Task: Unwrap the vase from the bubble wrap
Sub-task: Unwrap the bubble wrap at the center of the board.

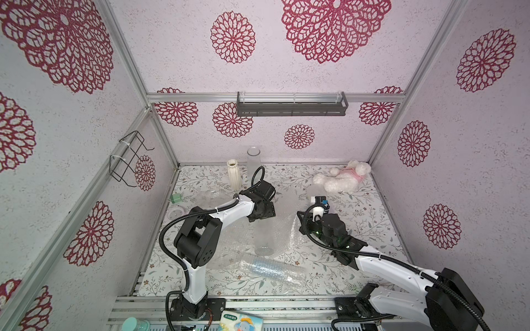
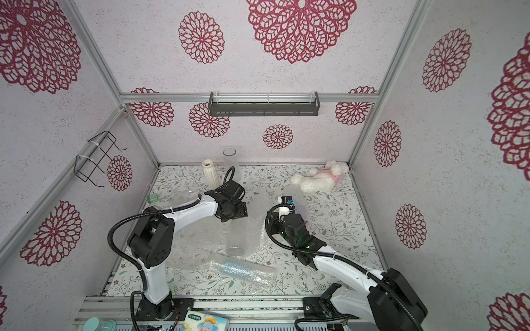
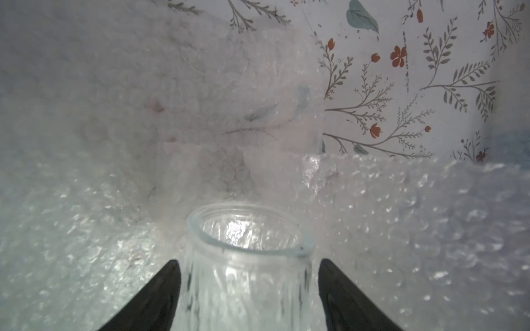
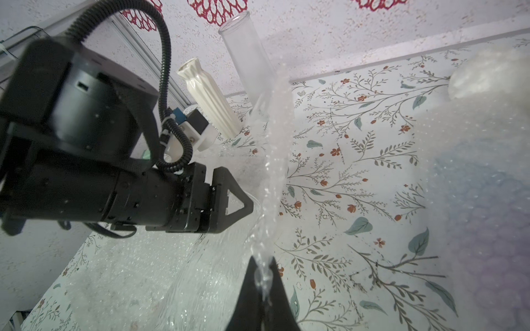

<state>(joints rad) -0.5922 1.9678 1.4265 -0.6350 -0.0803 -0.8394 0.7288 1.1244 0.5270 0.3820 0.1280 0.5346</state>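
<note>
A clear ribbed glass vase (image 1: 263,239) (image 3: 246,275) lies on an opened sheet of bubble wrap (image 1: 286,238) (image 3: 401,217) in mid-table. My left gripper (image 1: 262,217) (image 3: 249,266) straddles the vase near its rim. Its black fingers (image 3: 167,283) stand on either side with a thin gap to the glass, so it is open. My right gripper (image 1: 299,220) (image 4: 262,272) is shut on the bubble wrap's edge (image 4: 275,172) to the right of the vase. It holds that edge up off the table as a taut ridge.
A bluish bundle rolled in bubble wrap (image 1: 272,270) lies near the front edge. A white ribbed vase (image 1: 234,174) and a tall frosted vase (image 1: 253,160) stand at the back wall. A plush toy (image 1: 341,179) lies back right, a green box (image 1: 175,198) at left.
</note>
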